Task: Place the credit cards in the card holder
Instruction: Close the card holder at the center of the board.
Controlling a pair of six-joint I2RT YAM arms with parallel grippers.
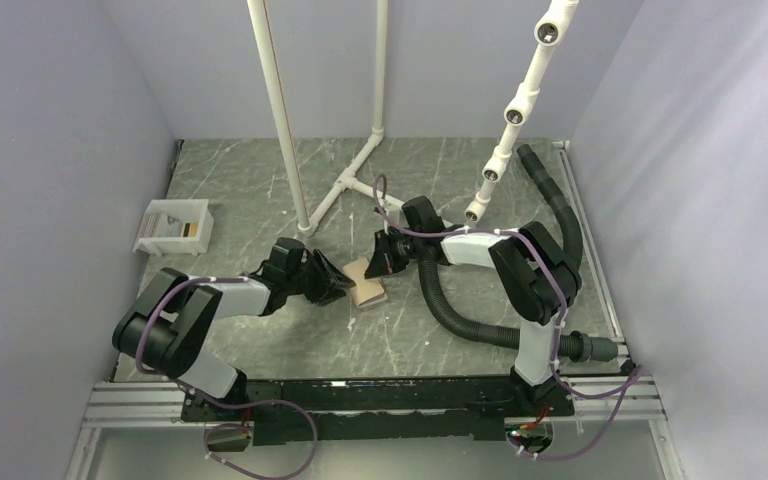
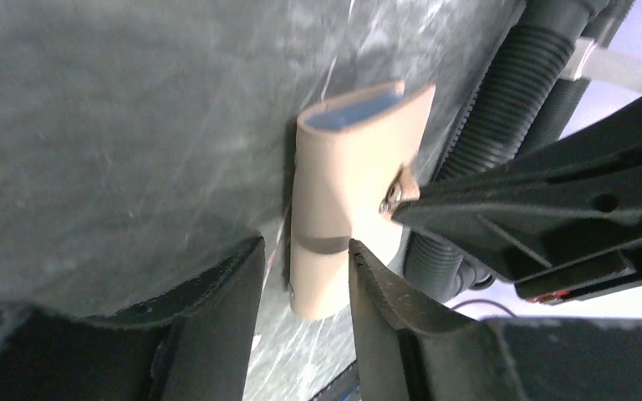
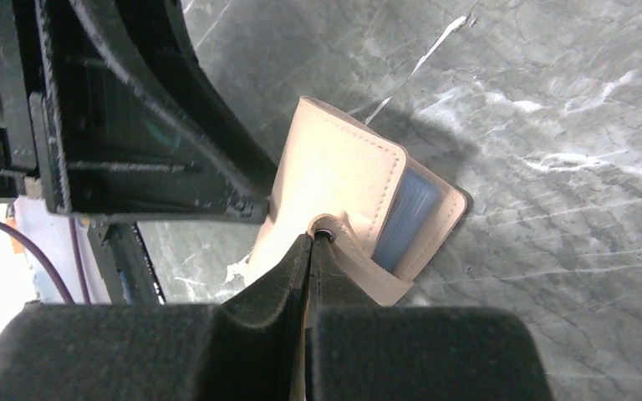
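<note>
right wrist view: the right gripper (image 3: 311,242) is closed, its fingertips pinching the closing tab (image 3: 359,271) of the card holder (image 3: 334,180) right at the metal snap (image 3: 324,231). left wrist view: the left gripper (image 2: 301,255) stands open, one finger on either side of the holder's near end. the finger on the right arm's side looks to touch it, and the other stands just apart. no card is seen in either gripper.

step in hand, as judged: opening the holder and holding it open so a card can go in. to do this well, the right gripper should draw the tab up and back without dragging the whole wallet. the left gripper should close on the body to pin it before that pull. the hold at the snap is thin, so slip is the main risk.

condition of the holder: tan, stitched edge, flap partly lifted, bluish-grey glossy pocket showing at the open end, a dark band across the outer face. it rests on the grey marbled table (image 1: 260,180), just on the near side of the foot of the white pipe frame (image 1: 345,185). the white tray (image 1: 160,215) sits well to the left of that frame. a dark patch in it may be the credit cards (image 1: 192,231); too small to confirm.
</note>
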